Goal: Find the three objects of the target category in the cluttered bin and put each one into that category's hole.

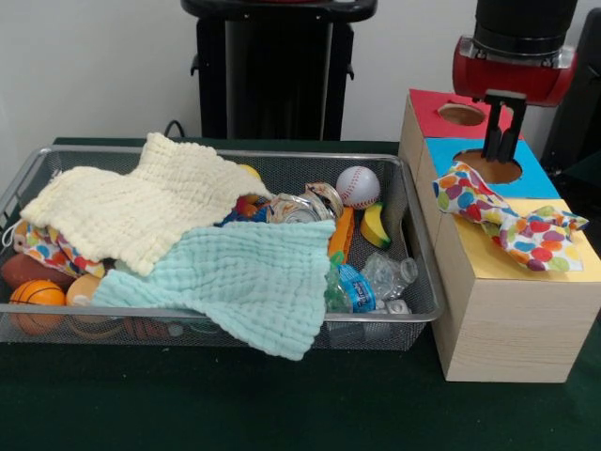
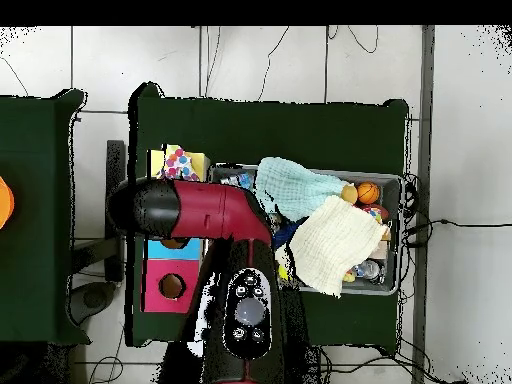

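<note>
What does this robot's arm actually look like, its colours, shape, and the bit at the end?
The arm is thick and rounded, mostly deep red with black sections and a black rounded end. A black panel with small round buttons sits on its upper side. Its wrist is a black cylinder above a glossy red collar. The gripper is small, with thin, flat black fingers.

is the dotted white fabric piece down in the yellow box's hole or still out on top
Out. The dotted white fabric piece lies spread across the yellow-faced wood box, overlapping the blue-faced box; the yellow box's hole isn't visible.
</note>
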You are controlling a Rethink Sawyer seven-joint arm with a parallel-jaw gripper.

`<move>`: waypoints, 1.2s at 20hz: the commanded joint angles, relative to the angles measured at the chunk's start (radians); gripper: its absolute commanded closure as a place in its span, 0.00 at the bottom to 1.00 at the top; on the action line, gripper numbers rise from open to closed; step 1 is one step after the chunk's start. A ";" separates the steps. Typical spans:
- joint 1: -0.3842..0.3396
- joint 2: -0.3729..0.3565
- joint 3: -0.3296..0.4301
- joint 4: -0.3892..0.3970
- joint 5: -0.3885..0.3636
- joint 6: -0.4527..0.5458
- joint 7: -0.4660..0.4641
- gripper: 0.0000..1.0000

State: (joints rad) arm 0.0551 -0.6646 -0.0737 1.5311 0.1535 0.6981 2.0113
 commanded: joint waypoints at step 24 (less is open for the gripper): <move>-0.051 0.108 0.099 0.120 -0.072 -0.190 0.025 1.00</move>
State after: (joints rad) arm 0.0355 -0.6287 -0.0574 1.5350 0.1535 0.5881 2.0113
